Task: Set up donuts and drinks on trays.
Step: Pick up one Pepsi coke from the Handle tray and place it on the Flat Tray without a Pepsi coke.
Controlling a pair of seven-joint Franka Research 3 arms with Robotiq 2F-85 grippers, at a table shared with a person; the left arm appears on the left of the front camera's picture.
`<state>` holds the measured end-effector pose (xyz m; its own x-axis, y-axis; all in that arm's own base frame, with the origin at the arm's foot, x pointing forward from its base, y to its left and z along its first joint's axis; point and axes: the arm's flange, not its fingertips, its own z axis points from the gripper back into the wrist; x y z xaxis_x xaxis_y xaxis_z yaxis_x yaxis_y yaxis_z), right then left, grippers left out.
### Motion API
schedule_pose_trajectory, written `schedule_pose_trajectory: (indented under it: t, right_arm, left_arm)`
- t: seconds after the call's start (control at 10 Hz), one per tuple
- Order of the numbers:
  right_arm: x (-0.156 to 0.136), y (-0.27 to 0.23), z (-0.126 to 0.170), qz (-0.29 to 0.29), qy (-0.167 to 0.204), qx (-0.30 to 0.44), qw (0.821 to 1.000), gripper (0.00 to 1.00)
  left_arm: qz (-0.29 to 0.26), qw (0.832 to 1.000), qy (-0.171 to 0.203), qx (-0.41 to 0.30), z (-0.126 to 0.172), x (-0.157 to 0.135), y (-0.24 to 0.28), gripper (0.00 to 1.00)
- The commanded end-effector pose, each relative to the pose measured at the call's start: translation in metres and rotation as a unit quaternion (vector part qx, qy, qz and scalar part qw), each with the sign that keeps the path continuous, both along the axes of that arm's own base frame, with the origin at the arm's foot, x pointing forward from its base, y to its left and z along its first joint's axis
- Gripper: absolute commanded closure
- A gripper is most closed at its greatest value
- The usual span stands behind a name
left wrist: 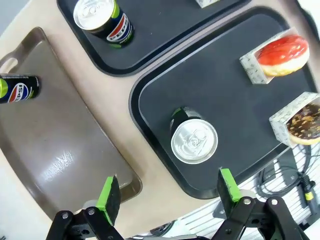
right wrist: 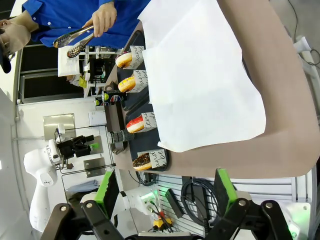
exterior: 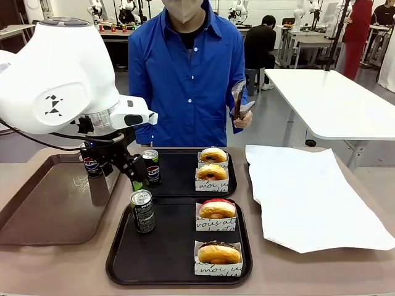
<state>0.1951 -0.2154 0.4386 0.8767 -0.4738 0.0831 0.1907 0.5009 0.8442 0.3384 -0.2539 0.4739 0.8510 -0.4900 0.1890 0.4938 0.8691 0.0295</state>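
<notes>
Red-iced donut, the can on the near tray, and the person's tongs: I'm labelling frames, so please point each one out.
Red-iced donut (exterior: pixel 217 205), front view, on its red icing.
Near-tray can (left wrist: pixel 194 141), left wrist view, on its silver top.
Tongs (right wrist: pixel 75 38), right wrist view, mid-length.

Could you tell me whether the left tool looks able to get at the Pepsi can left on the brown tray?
Probably yes. The left tool is open and empty, and the Pepsi can stands alone on the brown tray, close beside the arm, with nothing around it.
</notes>
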Motion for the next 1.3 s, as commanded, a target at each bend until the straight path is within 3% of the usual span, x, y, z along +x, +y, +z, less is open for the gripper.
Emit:
schedule_pose_trajectory:
  t: [0.0,0.1,0.3,0.5,0.7,1.0,1.2]
  right_arm:
    - [0.000,0.001,0.000,0.003,0.004,0.000,1.000,0.00]
    - [0.000,0.001,0.000,0.003,0.004,0.000,1.000,0.00]
    - [0.000,0.001,0.000,0.003,0.004,0.000,1.000,0.00]
    - [0.000,0.001,0.000,0.003,0.004,0.000,1.000,0.00]
    - [0.000,0.001,0.000,0.003,0.004,0.000,1.000,0.00]
    - [0.000,0.001,0.000,0.003,0.004,0.000,1.000,0.00]
    - [0.000,0.001,0.000,0.003,0.004,0.000,1.000,0.00]
  left_arm:
    - [0.036,0.990,0.007,-0.138,0.038,0.011,0.056,0.00]
    - [0.079,0.970,0.009,-0.231,0.056,0.017,0.105,0.00]
    - [0.170,0.935,0.015,-0.312,0.061,0.023,0.184,0.00]
    - [0.232,0.888,0.059,-0.393,0.045,0.039,0.256,0.00]
    - [0.279,0.852,0.104,-0.431,0.017,0.048,0.313,0.00]
    - [0.265,0.795,0.162,-0.521,-0.017,0.050,0.372,0.00]
    - [0.250,0.783,0.175,-0.541,-0.032,0.055,0.395,0.00]
